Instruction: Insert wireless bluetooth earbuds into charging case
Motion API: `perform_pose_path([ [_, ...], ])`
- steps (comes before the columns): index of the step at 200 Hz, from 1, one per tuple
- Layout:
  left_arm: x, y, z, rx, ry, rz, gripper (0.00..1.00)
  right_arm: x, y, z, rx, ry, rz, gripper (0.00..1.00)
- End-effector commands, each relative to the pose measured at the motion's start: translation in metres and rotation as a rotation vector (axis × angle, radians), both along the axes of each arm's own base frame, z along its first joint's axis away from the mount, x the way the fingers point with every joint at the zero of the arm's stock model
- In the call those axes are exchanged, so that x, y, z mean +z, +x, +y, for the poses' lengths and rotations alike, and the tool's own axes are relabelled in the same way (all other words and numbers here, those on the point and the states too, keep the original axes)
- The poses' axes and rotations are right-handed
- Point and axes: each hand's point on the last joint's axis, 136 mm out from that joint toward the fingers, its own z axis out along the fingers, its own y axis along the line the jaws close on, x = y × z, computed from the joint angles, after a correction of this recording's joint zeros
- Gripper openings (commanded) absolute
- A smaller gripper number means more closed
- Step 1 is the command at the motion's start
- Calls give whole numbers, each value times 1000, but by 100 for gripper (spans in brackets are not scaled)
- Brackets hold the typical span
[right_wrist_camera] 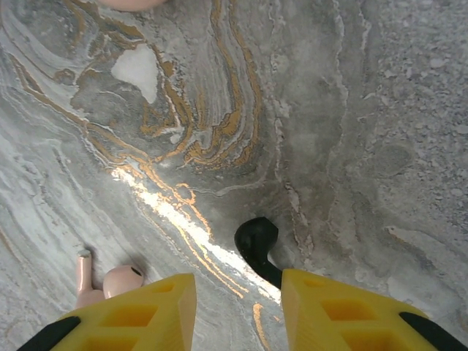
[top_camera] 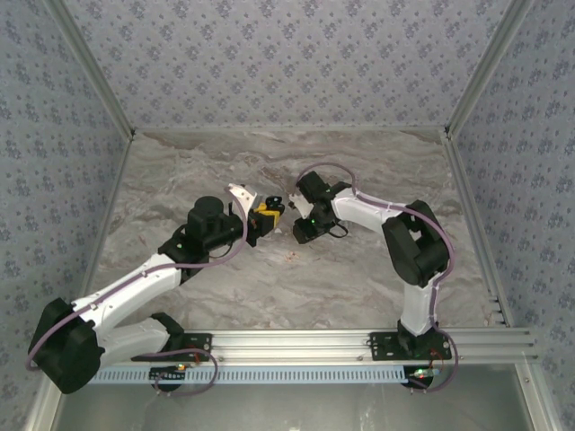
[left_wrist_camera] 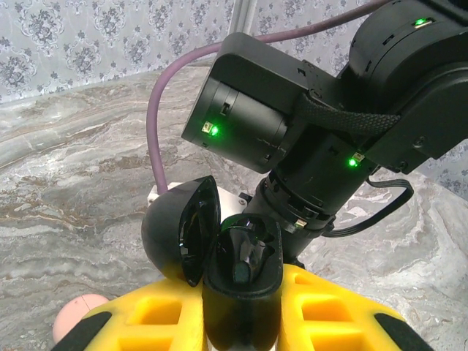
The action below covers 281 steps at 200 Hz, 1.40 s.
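step: right gripper (right_wrist_camera: 239,289) is hovering over the black earbud (right_wrist_camera: 256,238) that's lying on the counter (right_wrist_camera: 351,110), so a pickup is coming, I reckon
tip: pinching the blob, not the stem
right gripper: fingers standing apart, gripping nothing
left gripper (left_wrist_camera: 245,311): clamping the black charging case (left_wrist_camera: 241,270), lid gaping open
arms: both reaching mid-counter, right wrist pointing down
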Motion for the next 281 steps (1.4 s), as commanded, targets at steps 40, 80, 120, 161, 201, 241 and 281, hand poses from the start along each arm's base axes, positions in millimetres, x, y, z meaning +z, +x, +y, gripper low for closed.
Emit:
perform_pose_path([
  [40, 18, 2, -5, -14, -35, -42, 21, -11, 3, -1, 3, -40, 13, 30],
  [80, 17, 2, -5, -12, -34, -40, 21, -17, 6, -4, -25, -56, 11, 29],
  [120, 17, 2, -4, -9, -33, -44, 21, -20, 14, -12, -93, -70, -9, 20],
  [161, 18, 2, -4, -10, -34, -47, 21, -25, 19, -41, -247, -116, -3, 15],
  [201, 18, 2, -4, -11, -35, -49, 21, -26, 13, -65, -360, -134, 9, 15],
  [241, 19, 2, -5, -12, -36, -52, 21, -31, 6, -71, -368, -143, 30, 20],
  [281, 19, 2, -5, -13, -35, -51, 21, -18, 12, -68, -379, -121, 15, 38],
])
